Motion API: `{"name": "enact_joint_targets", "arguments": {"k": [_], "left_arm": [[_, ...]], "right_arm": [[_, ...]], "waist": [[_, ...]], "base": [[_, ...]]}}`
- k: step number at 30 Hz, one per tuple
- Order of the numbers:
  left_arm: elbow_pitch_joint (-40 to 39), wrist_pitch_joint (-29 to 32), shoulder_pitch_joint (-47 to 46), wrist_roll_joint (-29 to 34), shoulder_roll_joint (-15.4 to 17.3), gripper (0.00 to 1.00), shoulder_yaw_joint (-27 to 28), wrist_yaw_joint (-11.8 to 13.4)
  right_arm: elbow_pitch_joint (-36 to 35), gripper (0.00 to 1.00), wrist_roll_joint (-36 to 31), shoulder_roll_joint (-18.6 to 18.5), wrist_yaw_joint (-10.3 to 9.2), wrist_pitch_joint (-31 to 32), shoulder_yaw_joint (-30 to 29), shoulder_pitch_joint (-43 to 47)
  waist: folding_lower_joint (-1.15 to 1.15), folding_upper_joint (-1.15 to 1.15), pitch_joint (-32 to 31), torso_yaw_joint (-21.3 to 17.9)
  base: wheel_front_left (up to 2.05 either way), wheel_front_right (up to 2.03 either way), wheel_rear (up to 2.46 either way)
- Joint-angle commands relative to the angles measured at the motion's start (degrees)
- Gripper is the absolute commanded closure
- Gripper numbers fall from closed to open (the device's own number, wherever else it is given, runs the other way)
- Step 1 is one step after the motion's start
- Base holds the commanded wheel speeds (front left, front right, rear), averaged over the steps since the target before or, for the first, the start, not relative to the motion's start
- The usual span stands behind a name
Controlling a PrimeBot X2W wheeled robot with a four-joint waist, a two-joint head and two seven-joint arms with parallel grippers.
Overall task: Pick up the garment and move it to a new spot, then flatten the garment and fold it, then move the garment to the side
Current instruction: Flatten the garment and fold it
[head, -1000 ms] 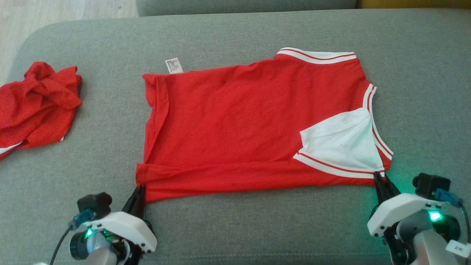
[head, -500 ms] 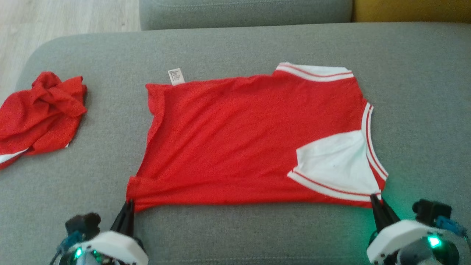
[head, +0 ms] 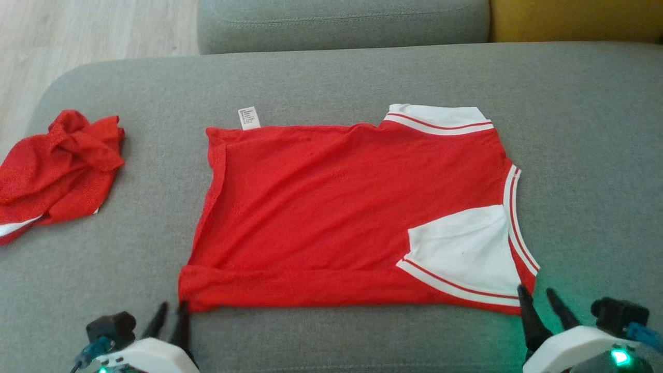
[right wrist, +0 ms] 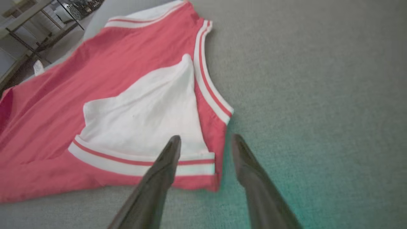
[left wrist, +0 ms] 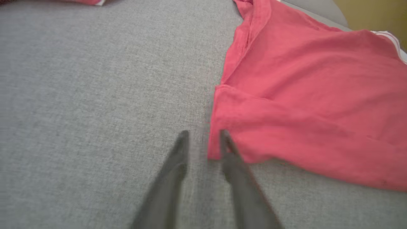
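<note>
The garment [head: 336,207], a red top with white striped trim and a white panel at its right end, lies spread flat on the grey sofa seat [head: 331,77]. A narrow strip is folded along its near edge. My left gripper [head: 172,313] is open just off the near-left corner, with bare cushion between the fingers in the left wrist view [left wrist: 203,136]. At the near-right corner my right gripper [head: 538,298] stands open. In the right wrist view [right wrist: 206,140] one finger lies over the garment's [right wrist: 111,105] white hem and the other over the cushion. Neither grips cloth.
A second, crumpled red garment [head: 57,166] lies at the seat's left edge. A grey back cushion [head: 342,20] and a yellow cushion [head: 575,20] stand behind. Wooden floor [head: 93,31] shows beyond the left corner. Bare seat lies right of the garment.
Both grippers have opened and let go of the garment's near corners, which now rest on the seat. The head camera has tilted, shifting the whole picture downward.
</note>
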Motion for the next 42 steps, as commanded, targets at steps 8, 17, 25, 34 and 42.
{"name": "enact_joint_targets", "arguments": {"k": [8,17,25,34,42], "left_arm": [[-8.2,-3.75,-0.55,2.04,1.2,0.0,2.71,3.28],[-21.28,-4.03,-1.72,6.71,2.41,0.0,2.12,6.98],[-22.78,-1.73,-3.58,7.75,3.07,0.0,1.0,7.65],[-16.11,1.12,-16.78,7.56,2.29,0.0,-1.43,4.54],[-3.26,4.04,-35.02,6.45,0.86,0.0,-1.88,1.57]], "right_arm": [[-9.12,0.0,-3.15,-0.57,-0.04,-7.65,2.41,-4.65],[-19.69,0.0,-7.35,-0.68,-0.04,-8.08,5.7,-6.39],[-21.78,0.0,-8.09,-0.65,-0.04,-6.43,6.22,-6.11],[-23.28,0.0,-8.73,-0.62,-0.04,-5.65,6.01,-8.93],[-23.61,0.0,-8.55,-0.59,-0.04,-5.84,6.93,-12.2]], "waist": [[0.0,0.0,-0.33,-0.61],[0.0,0.0,-1.58,-0.32],[0.0,0.0,-0.6,-0.16],[0.0,0.0,5.51,-0.81],[0.0,0.0,13.36,-2.42]], "base": [[0.0,0.0,0.0],[0.0,0.0,0.0],[0.0,0.0,0.0],[0.0,0.0,0.0],[0.0,0.0,0.0]]}}
